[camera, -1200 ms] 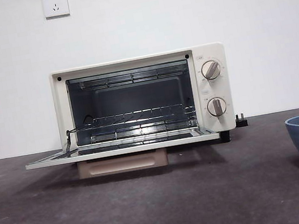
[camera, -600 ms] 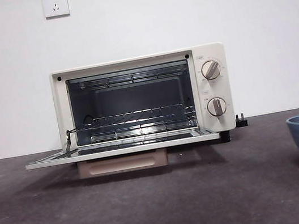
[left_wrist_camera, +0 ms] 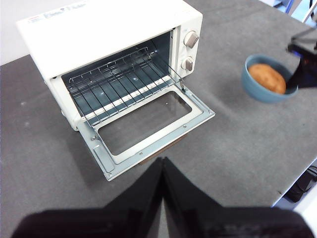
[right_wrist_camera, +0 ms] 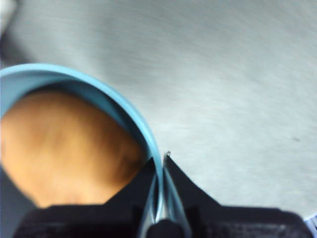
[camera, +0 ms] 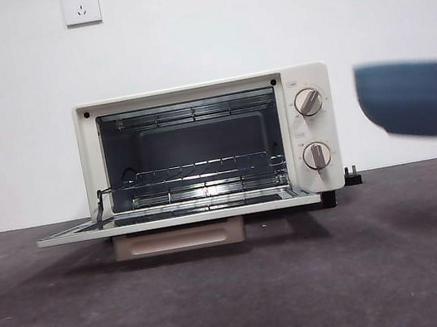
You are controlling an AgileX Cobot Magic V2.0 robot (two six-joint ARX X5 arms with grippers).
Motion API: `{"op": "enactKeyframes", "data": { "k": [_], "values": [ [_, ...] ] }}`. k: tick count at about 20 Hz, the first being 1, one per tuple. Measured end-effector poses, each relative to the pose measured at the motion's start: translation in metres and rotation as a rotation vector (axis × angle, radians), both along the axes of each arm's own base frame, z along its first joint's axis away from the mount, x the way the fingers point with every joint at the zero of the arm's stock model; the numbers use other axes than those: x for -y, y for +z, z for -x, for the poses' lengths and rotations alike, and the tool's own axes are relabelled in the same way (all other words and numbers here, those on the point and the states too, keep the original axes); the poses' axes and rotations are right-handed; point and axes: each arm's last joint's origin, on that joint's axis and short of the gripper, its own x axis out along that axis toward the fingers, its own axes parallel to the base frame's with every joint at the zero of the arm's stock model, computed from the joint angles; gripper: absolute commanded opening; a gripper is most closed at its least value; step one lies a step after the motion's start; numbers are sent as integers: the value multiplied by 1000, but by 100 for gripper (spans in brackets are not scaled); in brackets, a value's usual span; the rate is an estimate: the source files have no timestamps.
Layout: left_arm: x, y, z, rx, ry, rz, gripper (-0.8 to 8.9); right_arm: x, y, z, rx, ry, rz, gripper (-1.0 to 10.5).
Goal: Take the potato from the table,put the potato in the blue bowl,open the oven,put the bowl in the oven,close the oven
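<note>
The blue bowl (camera: 417,99) hangs in the air to the right of the oven (camera: 207,144), level with its knobs. My right gripper (right_wrist_camera: 161,191) is shut on the bowl's rim (right_wrist_camera: 157,178), and the orange-brown potato (right_wrist_camera: 64,148) fills the bowl. The left wrist view shows the same bowl (left_wrist_camera: 267,79) with the potato (left_wrist_camera: 267,78) in it and the right arm (left_wrist_camera: 304,62) at its far side. The oven door (camera: 177,216) lies flat open, showing the wire rack (left_wrist_camera: 119,82). My left gripper (left_wrist_camera: 162,171) hovers high above the table in front of the door, jaws shut with nothing between them.
The oven's beige handle (camera: 179,238) hangs under the open door. A black plug (camera: 353,177) lies behind the oven on the right. Two wall sockets (camera: 81,4) sit high on the white wall. The table edge (left_wrist_camera: 292,176) runs near the bowl.
The bowl with the potato has been lifted off the table at the right and moved up and a little left toward the oven. The right arm came in at the top right.
</note>
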Motion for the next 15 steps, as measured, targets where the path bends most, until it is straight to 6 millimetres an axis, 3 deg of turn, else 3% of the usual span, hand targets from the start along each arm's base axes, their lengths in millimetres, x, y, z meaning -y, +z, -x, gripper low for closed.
{"op": "enactKeyframes", "data": {
  "k": [3, 6, 12, 15],
  "values": [
    [2, -1, -3, -5, -4, -10, -5, -17, 17, -17, -5, 57, 17, -11],
    [1, -1, -3, -4, -5, -12, -5, -48, 18, -41, 2, 105, 39, -11],
    [-1, 0, 1, 6, -7, -6, -5, -127, -6, -78, 9, 90, -47, -12],
    [-1, 0, 2, 6, -7, -7, -5, -155, -14, -91, -9, 32, -73, -12]
  ]
}}
